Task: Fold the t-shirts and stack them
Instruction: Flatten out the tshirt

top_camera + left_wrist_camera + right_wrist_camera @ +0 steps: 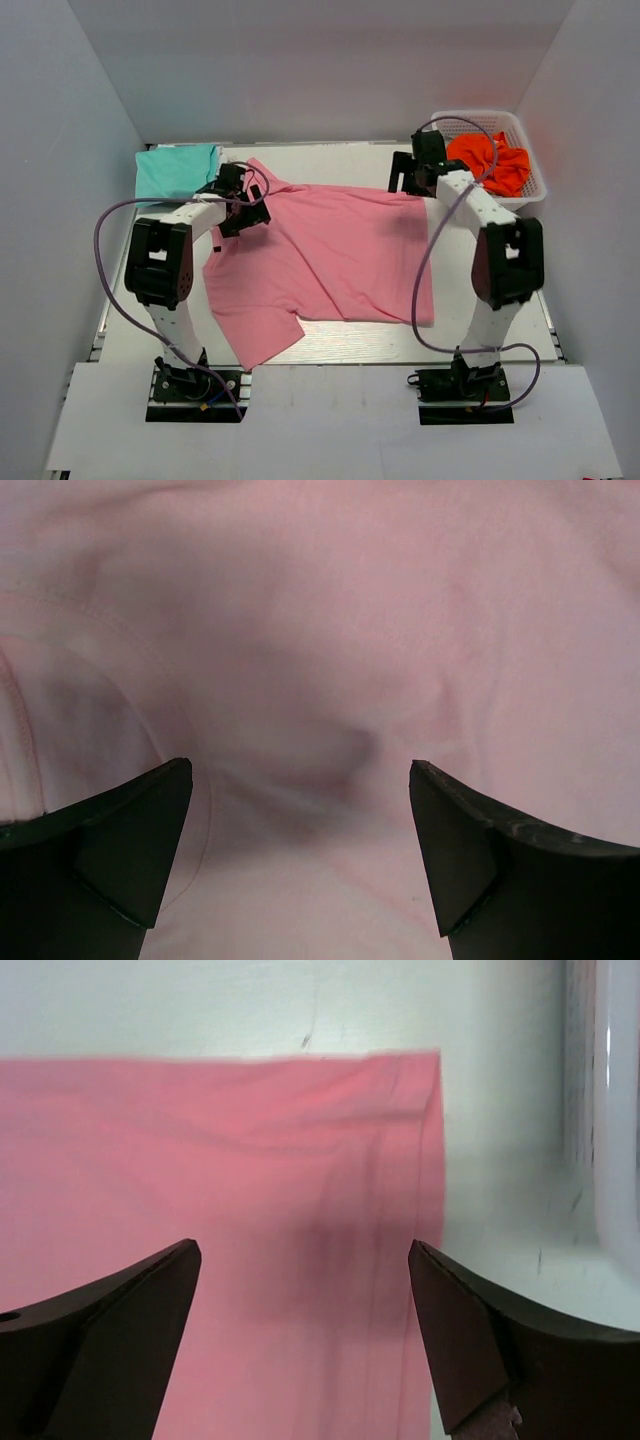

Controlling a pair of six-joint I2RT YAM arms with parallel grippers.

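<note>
A pink t-shirt [330,255] lies spread flat across the middle of the table, collar at the far left. A folded teal t-shirt [177,170] lies at the far left corner. My left gripper [243,205] is open over the pink shirt's collar and shoulder; its wrist view shows pink cloth [320,680] close between the spread fingers. My right gripper [407,180] is open over the shirt's far right corner; the right wrist view shows the hem corner [400,1110] between the fingers, nothing held.
A white basket [530,195] at the far right holds orange cloth [495,160]. White walls enclose the table on three sides. Bare white table [300,1010] shows beyond the shirt's hem.
</note>
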